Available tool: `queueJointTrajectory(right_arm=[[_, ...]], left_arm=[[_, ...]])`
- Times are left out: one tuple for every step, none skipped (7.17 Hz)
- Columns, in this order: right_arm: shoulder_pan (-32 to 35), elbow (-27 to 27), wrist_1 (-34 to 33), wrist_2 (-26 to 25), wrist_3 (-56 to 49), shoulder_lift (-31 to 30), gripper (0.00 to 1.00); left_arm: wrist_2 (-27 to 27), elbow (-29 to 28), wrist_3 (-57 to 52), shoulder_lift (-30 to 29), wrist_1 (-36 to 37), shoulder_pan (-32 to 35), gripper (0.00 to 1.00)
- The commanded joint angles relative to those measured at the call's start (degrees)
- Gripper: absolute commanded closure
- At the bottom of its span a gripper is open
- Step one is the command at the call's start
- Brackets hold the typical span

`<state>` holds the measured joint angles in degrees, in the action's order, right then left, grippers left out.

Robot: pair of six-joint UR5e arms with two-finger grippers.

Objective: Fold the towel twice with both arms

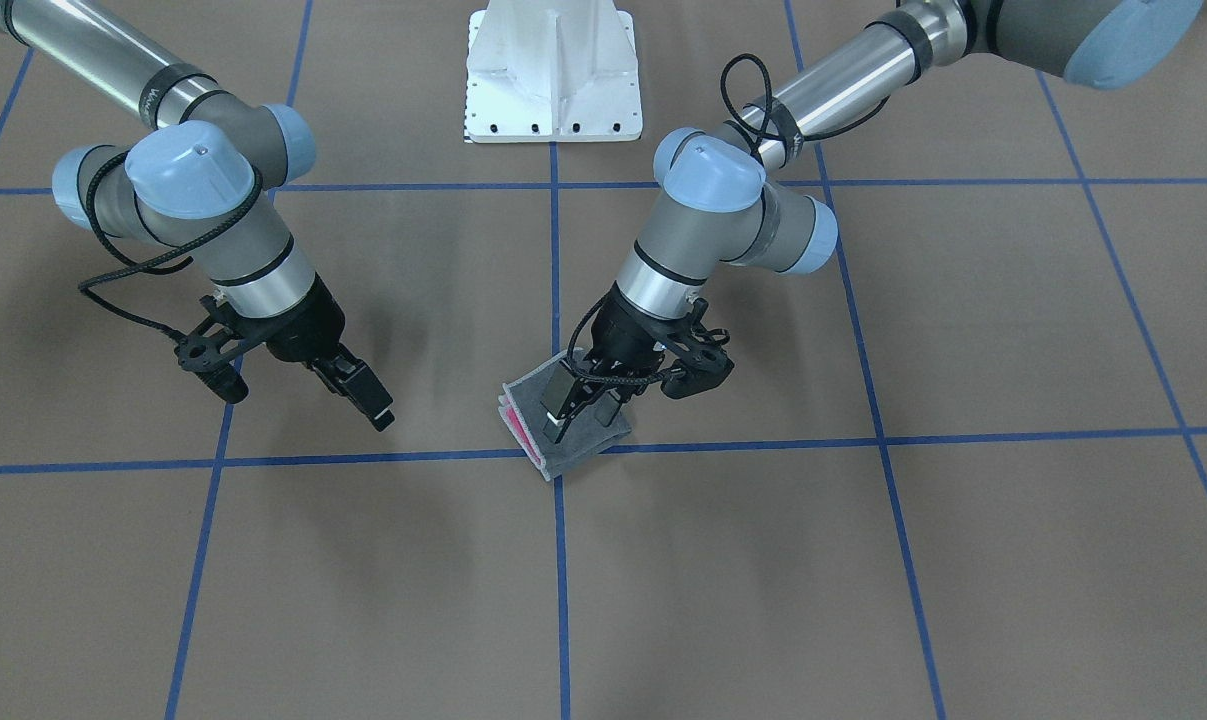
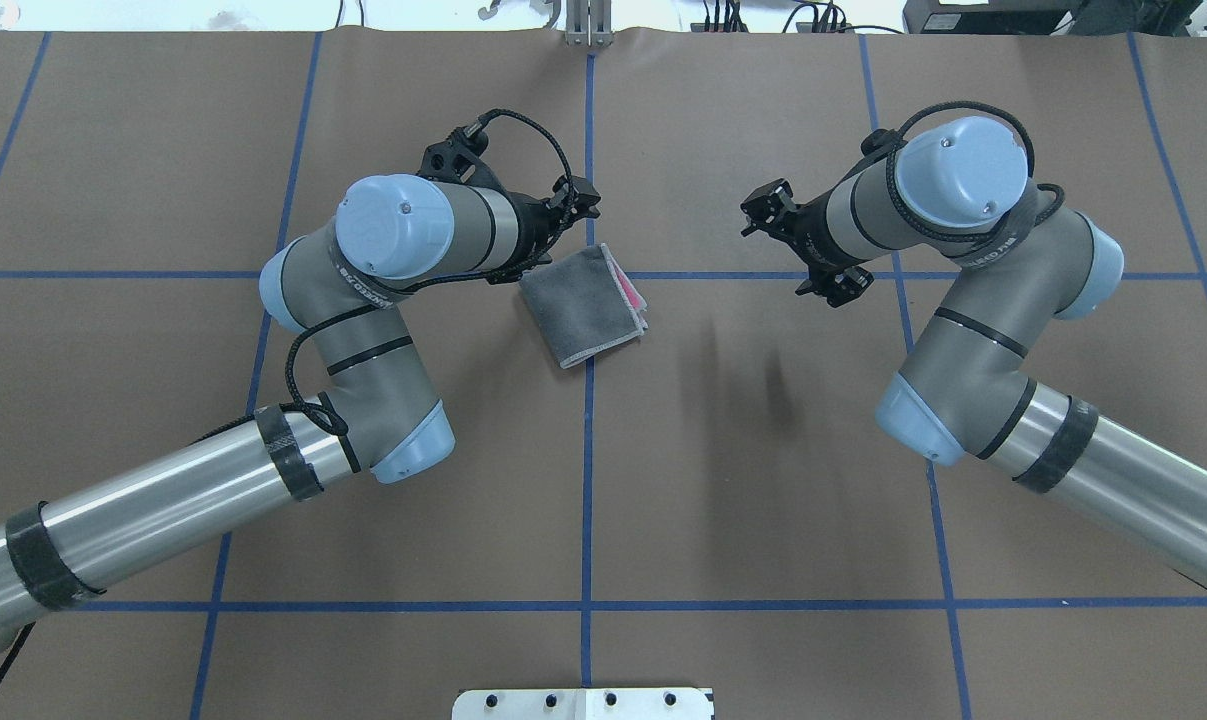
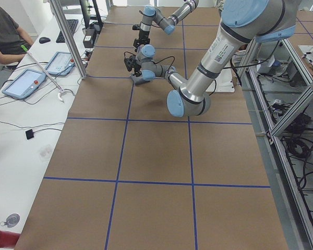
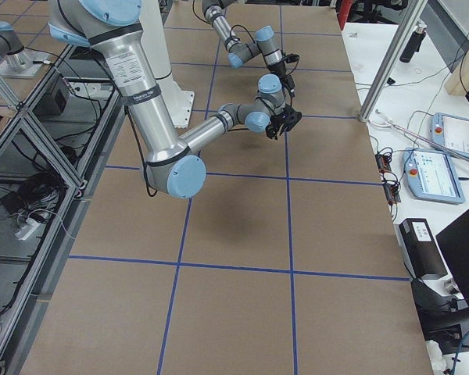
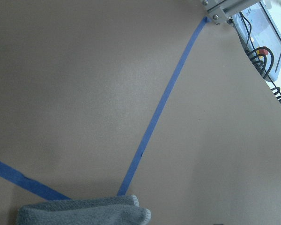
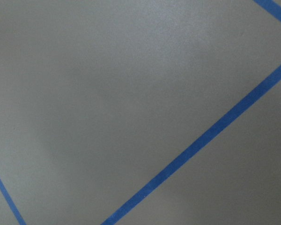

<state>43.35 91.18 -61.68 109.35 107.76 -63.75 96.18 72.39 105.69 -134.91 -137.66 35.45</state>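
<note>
The towel (image 1: 575,437) lies folded into a small square on the brown table where two blue tape lines cross. Its dark grey side faces up and pink layers show along one edge (image 2: 631,290). My left gripper (image 1: 581,410) hangs well above the towel, near its edge, fingers apart and holding nothing. In the left wrist view only a grey folded edge of the towel (image 5: 84,211) shows at the bottom. My right gripper (image 1: 363,392) hovers above bare table well off to the side of the towel, open and empty. The right wrist view shows only table and tape.
The white pedestal base (image 1: 553,75) stands at the robot's side of the table. Blue tape lines (image 2: 588,450) grid the brown surface. A person sits at a side bench (image 3: 5,36) with tablets and cables beyond the table's edge.
</note>
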Motion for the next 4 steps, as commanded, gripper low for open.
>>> queueJointTrajectory(right_arm=[[2.9,0.0,-0.2,0.9,-5.7,-1.6,0.0],[4.4,-0.2,-0.3,1.3,-11.1,-3.1,0.0],[6.7,-0.2,-0.3,2.3,-16.6,-5.0,0.0],[10.5,-0.3,-0.2,5.5,-23.5,-7.0,0.0]], left_arm=[[10.5,2.5,-6.2,2.5,3.9,7.6,0.01],[14.5,5.1,-9.9,6.2,5.5,11.5,0.01],[17.8,8.8,-18.2,12.7,5.7,14.6,0.01],[21.5,12.9,-27.0,17.6,9.4,19.0,0.01]])
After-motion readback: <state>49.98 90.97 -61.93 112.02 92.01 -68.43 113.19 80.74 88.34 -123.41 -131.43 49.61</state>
